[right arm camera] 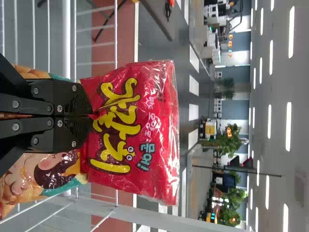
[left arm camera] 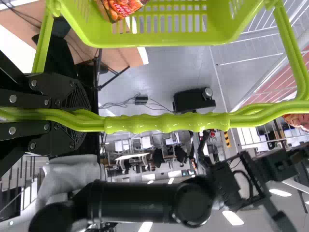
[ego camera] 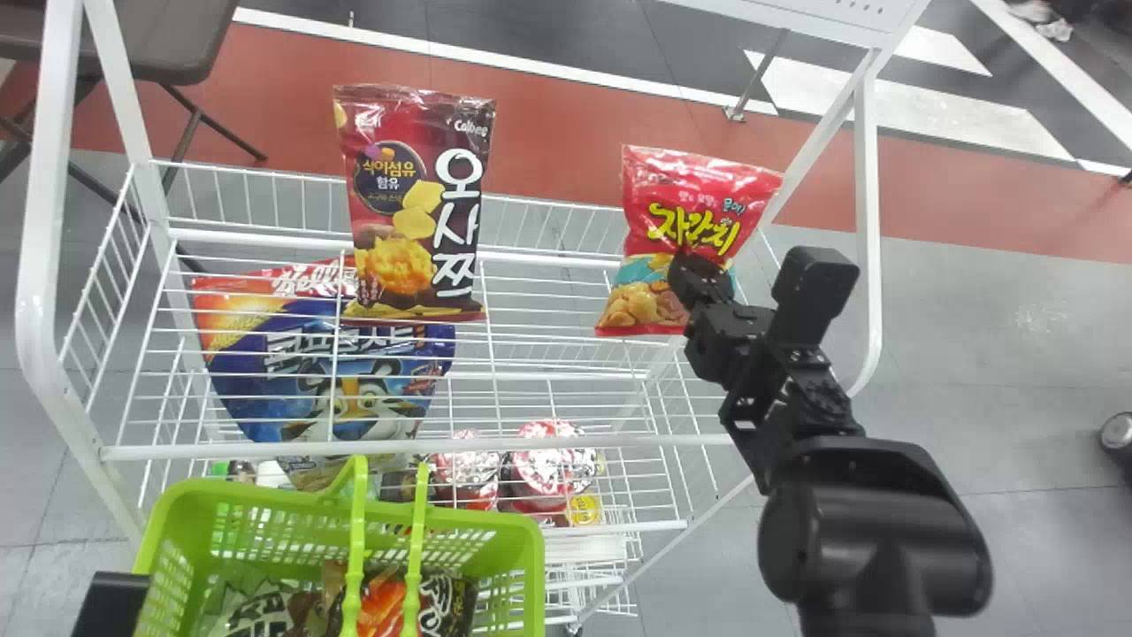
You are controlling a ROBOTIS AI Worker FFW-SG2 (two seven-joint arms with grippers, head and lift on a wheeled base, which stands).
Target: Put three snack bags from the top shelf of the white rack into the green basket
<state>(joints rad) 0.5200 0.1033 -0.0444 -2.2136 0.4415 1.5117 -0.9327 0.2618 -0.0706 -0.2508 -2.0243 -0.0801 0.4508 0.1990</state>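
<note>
Over the red-and-grey floor (ego camera: 557, 133), your head view puts the red snack bag (ego camera: 694, 190), pinched upright in the right hand (ego camera: 699, 276), beyond and right of the green basket (ego camera: 486, 520), so you'd likely bring it leftward and nearer; your left wrist view has the left hand (left arm camera: 83, 119) clasping the basket's handle (left arm camera: 166, 123).

Basket (ego camera: 495, 522) lime green; rack (ego camera: 654, 440) white; snack bag (ego camera: 672, 190) red, teal band, yellow lettering.

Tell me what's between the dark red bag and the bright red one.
No other snack: white rack wires, with floor beyond, lie between the dark red bag and bright red bag in the head view.
</note>
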